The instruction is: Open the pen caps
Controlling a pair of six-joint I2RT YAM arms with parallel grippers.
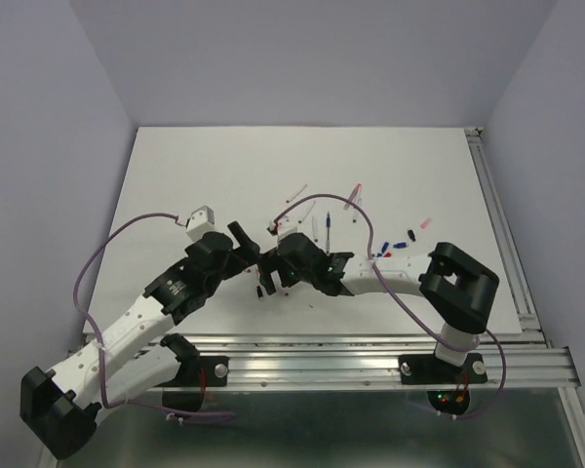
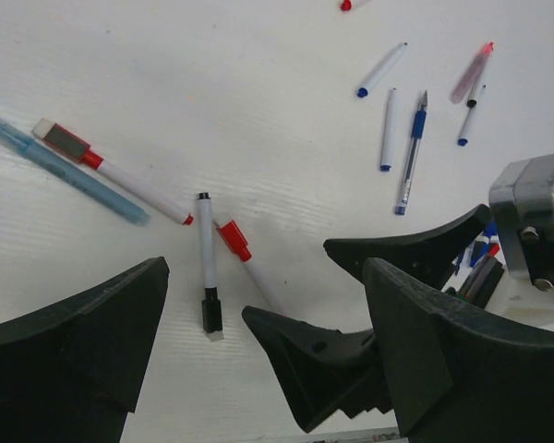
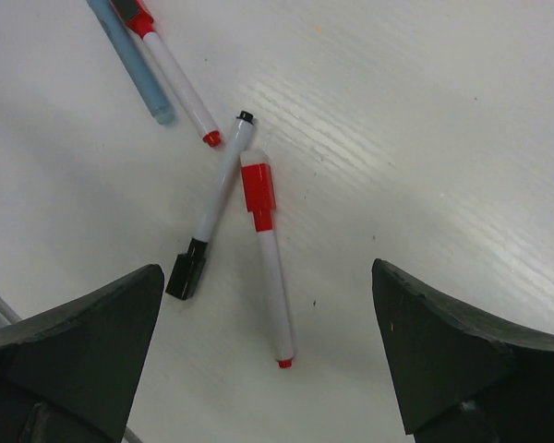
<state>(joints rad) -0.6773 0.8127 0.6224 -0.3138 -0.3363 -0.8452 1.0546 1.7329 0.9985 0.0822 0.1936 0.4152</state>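
Observation:
Two capped markers lie close together at an angle on the white table [image 3: 425, 111]. One has a red pen cap [image 3: 258, 191] [image 2: 233, 238], the other a black pen cap [image 3: 186, 272] [image 2: 210, 311]. A third marker with a red cap [image 2: 65, 143] lies beside a pale blue pen [image 2: 69, 171]. My right gripper [image 3: 267, 268] [image 1: 266, 278] hangs open straight above the red-capped marker's barrel [image 3: 275, 286], not touching it. My left gripper [image 2: 265, 268] [image 1: 246, 244] is open too, close beside it, with the right gripper's fingers [image 2: 332, 360] below its own. Nothing is held.
Several thin pens [image 2: 411, 152] lie further right on the table, among them a blue one [image 1: 329, 226]. Loose blue caps [image 1: 385, 255] and a red one [image 1: 412, 234] are scattered near the right arm's forearm. An aluminium rail [image 1: 502, 234] borders the table's right edge.

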